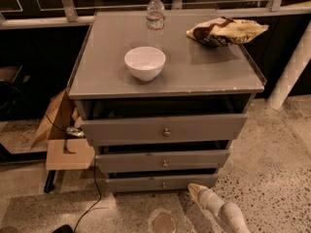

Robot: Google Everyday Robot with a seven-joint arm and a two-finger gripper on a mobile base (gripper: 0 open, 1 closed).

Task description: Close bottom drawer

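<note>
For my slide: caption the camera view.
Gripper low by the open bottom drawer; bowl, bottle, snack bag atop the cabinet.

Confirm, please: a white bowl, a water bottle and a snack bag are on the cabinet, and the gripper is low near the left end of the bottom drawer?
Not left: the camera view shows the gripper low near the right end of the bottom drawer. The white bowl, water bottle and snack bag are on the cabinet.
</note>
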